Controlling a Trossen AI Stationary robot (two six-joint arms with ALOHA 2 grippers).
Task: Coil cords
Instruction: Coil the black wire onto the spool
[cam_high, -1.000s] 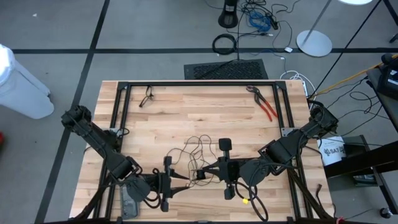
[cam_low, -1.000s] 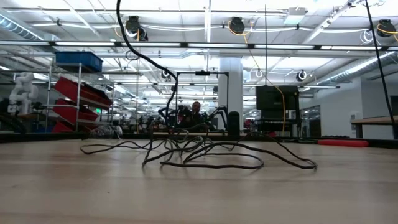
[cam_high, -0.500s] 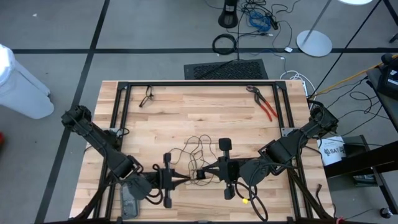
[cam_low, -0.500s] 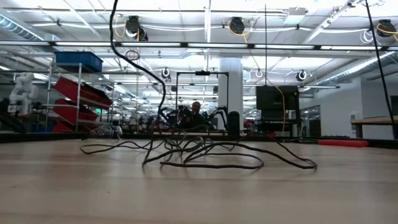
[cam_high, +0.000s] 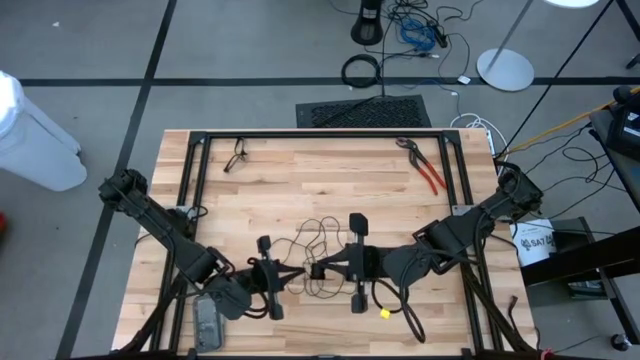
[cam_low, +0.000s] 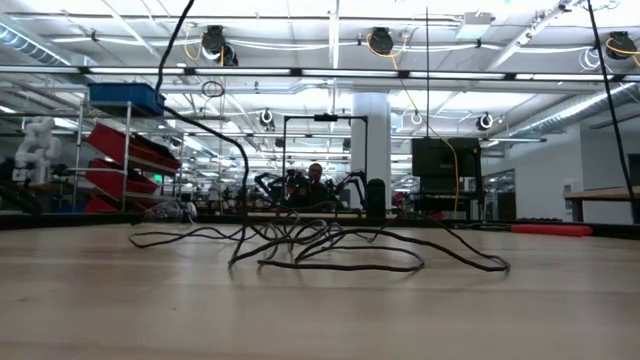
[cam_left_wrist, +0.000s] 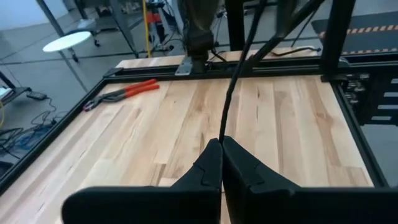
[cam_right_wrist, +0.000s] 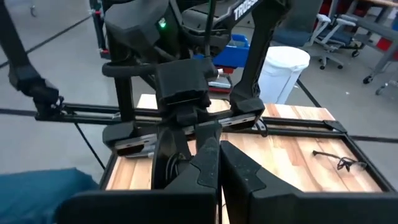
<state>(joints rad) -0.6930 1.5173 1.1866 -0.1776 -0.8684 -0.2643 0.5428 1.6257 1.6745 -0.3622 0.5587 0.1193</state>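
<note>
Left gripper: held up at about 7 o'clock above the table, fingers pressing together on a strand of the cord; in the left wrist view the strand is rising straight up from the tips.
Cord: lying in loose tangled loops near the table's centre, toward 6 o'clock, between the two grippers; in the low view one strand is lifting off the heap up out of frame.
Right gripper: held up just right of the left one, at about 6 o'clock, fingers closing tight; whether the cord is between them cannot be told.
Glasses: lying at 11 o'clock, well apart from the cord.
Pliers: lying at 1 o'clock by the frame rail.
Open room: bare wood is spreading across the far half, from 10 to 2 o'clock.
Edges: a black frame is running along the table's sides.
</note>
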